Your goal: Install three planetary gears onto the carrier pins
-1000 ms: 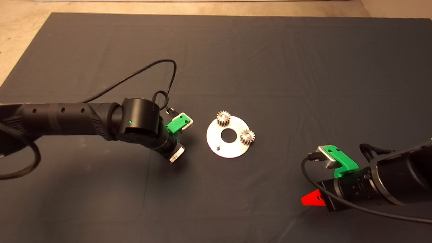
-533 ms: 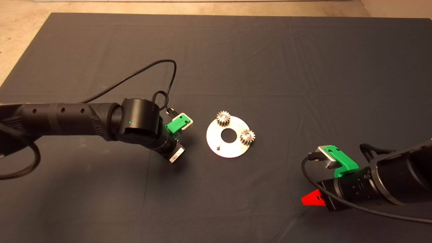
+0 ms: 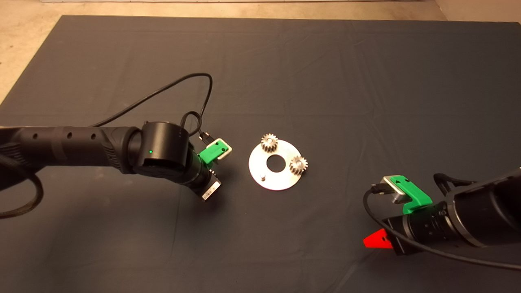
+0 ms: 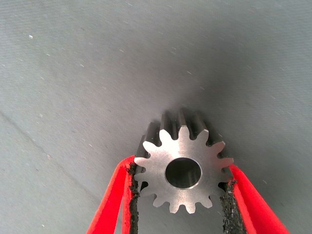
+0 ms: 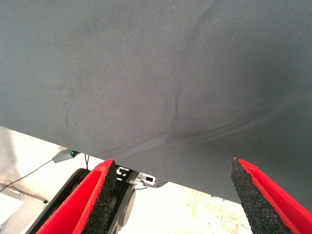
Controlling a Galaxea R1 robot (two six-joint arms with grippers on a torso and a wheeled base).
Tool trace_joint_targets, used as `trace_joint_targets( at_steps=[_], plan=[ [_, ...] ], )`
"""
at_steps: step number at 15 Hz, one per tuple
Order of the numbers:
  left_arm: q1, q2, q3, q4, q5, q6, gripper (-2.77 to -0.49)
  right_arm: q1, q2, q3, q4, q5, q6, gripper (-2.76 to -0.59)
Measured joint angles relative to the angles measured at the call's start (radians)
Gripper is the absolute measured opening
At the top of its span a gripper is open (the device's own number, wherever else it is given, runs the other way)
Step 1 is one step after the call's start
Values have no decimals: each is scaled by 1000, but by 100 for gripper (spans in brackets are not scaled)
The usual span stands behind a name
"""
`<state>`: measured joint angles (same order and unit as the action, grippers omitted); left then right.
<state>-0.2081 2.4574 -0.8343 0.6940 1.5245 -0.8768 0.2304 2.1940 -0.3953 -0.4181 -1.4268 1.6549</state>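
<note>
Dark grey cloth matting [image 3: 325,73] covers the whole table, creased here and there, with a strip of pale floor showing past its far edge. Near the middle lies a flat, shiny round metal disc [image 3: 281,182] with a large centre hole. Two small silvery toothed gears sit on it: one [image 3: 269,142] at the far rim, the other [image 3: 298,165] on the side toward the right arm. Each is down over a stud, so only one short silver pin [image 3: 263,177] stands bare, near the disc's edge closest to the left arm.

From the left comes a black arm trailing a looped black cable [image 3: 179,87]. Its left gripper [image 4: 180,195] hangs just beside the disc without touching it, and its red fingers [image 4: 114,200] are clamped on a third gear [image 4: 183,170], black pads pressing the teeth on opposite sides. That gear is held face-on to the wrist camera, its round bore plain to see, with bare mat behind it.

Over at the near right corner the right gripper [image 5: 170,195] waits well apart from the disc, its red, black-padded fingers spread wide with nothing between them.
</note>
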Motion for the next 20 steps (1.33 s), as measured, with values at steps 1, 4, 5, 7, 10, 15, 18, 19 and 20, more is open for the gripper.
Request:
trace_joint_targets(
  at_steps=[1,4,5,7,10,15,18,19,20],
  plan=[
    [0,-3,8,0,0,-1,-240,0,0,0,0,-2,0,-162],
    [0,-17,44,0,1,-24,-240,0,0,3,4,-3,0,-162],
    [0,-24,66,0,2,-43,-241,0,0,3,4,-3,0,-162],
    [0,-31,124,0,2,-83,-241,0,0,3,4,-3,0,-162],
    [-1,-31,186,-1,2,-118,-241,0,0,3,5,-14,0,-162],
    [-31,46,206,-1,7,-156,-241,0,0,4,6,-29,0,-162],
    [-31,114,201,-2,2,-166,-242,0,0,4,6,-30,0,-162],
    [-31,135,190,-4,3,-167,-242,0,0,4,6,-30,0,-162],
    [-31,154,174,-5,4,-173,-242,0,0,4,6,-30,0,-162]
  ],
)
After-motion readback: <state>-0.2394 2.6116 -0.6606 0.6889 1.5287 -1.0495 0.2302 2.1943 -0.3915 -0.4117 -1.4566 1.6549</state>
